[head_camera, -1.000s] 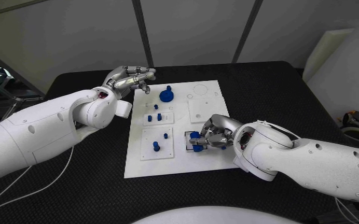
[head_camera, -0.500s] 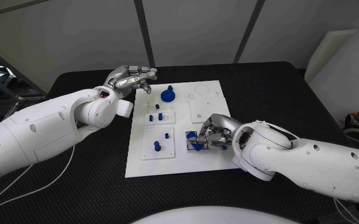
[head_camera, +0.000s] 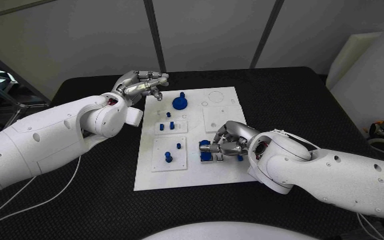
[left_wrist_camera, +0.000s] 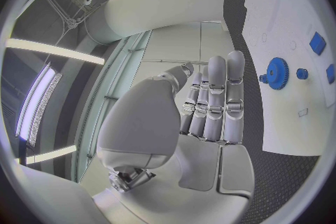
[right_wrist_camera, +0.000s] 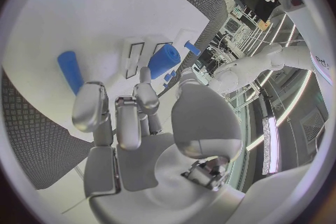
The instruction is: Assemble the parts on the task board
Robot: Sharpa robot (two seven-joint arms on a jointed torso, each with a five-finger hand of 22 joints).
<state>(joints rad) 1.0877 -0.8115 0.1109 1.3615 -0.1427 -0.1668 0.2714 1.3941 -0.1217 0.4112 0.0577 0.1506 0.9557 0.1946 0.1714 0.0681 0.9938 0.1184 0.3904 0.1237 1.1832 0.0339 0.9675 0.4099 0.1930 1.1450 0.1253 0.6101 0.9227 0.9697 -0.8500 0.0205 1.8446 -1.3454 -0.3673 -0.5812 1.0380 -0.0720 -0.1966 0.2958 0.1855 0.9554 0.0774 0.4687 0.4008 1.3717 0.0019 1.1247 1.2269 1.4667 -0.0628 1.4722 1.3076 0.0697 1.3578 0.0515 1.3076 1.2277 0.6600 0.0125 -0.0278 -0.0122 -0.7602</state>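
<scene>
The white task board (head_camera: pixel 216 104) lies mid-table. A blue gear (head_camera: pixel 179 103) stands near its far edge, and small blue pegs (head_camera: pixel 166 124) stand in the left tiles. My right hand (head_camera: pixel 226 143) rests over the board's near right tile, thumb and fingers pinching a blue cylinder (right_wrist_camera: pixel 164 61) that lies on its side at the tile's slots. Another blue piece (right_wrist_camera: pixel 70 71) lies flat on the board beside that hand. My left hand (head_camera: pixel 144 86) hovers off the board's far left corner, fingers curled in and holding nothing; the gear (left_wrist_camera: pixel 279 73) lies beyond its fingers.
Black table (head_camera: pixel 304 95) surrounds the board on all sides. A blue peg (head_camera: pixel 168 156) stands in the near left tile. A small blue piece (head_camera: pixel 238 158) lies by my right hand. A white object (head_camera: pixel 352 51) leans at the far right.
My right hand has shifted slightly to the left over the near right tile with the blue cylinder. The left hand has stayed where it was.
</scene>
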